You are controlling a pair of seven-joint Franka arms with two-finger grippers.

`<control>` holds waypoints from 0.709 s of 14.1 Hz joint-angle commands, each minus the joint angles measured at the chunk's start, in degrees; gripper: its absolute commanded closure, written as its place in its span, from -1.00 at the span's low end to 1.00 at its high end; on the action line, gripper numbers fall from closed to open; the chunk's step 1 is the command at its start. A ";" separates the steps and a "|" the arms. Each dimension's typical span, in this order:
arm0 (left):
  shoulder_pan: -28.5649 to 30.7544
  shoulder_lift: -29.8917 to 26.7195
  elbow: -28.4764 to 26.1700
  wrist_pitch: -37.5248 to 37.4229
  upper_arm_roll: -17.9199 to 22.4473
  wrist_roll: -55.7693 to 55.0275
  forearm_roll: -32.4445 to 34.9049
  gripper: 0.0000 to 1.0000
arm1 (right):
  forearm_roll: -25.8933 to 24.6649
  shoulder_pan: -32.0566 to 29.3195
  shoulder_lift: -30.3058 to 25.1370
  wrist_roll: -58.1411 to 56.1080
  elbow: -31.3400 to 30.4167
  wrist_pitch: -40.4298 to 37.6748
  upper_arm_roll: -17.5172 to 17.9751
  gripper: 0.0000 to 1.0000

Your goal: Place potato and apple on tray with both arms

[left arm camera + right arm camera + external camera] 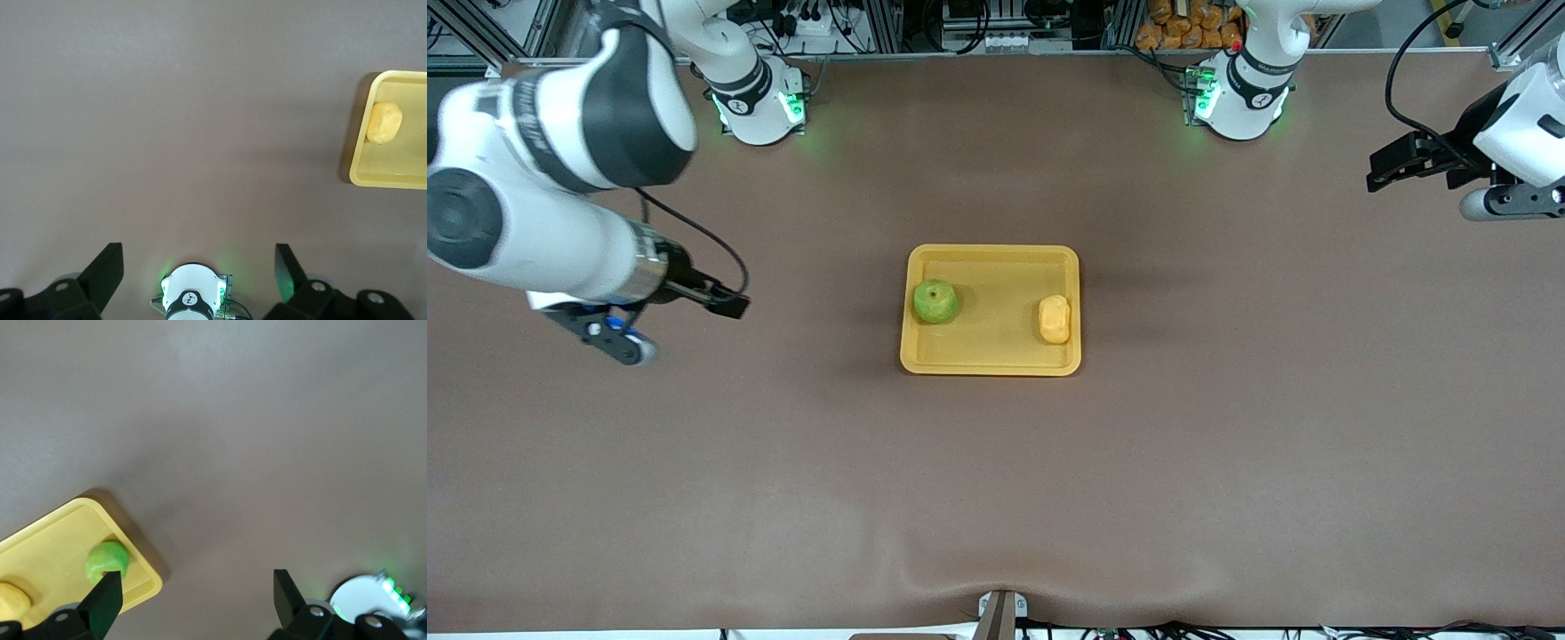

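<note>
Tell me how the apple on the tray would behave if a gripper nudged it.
The apple is round, so a nudge would probably set it rolling. It sits inside the tray, whose raised rim would likely stop it. Its skin looks smooth, so fingers might slip unless they close across its middle.

A brown mat [1227, 462] covers the counter, lying smooth and flat all over. Along the top edge stand metal frame posts [885, 22] and tangled cables [800, 18]. Light falls evenly from above.
</note>
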 commanded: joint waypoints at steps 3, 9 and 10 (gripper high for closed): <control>0.19 -1.55 -0.81 -0.51 0.12 -0.79 -0.88 -1.00 | -1.40 0.25 -0.60 -21.83 3.06 -1.02 -8.23 -1.00; 0.19 -1.12 0.59 -0.51 0.21 -0.62 -0.09 -1.00 | -0.88 -1.94 -0.51 -27.58 4.21 -2.34 -11.41 -1.00; 0.28 -1.11 0.69 -0.42 0.21 -0.62 -0.08 -1.00 | -0.79 -2.30 -0.51 -27.58 4.21 -2.43 -11.41 -1.00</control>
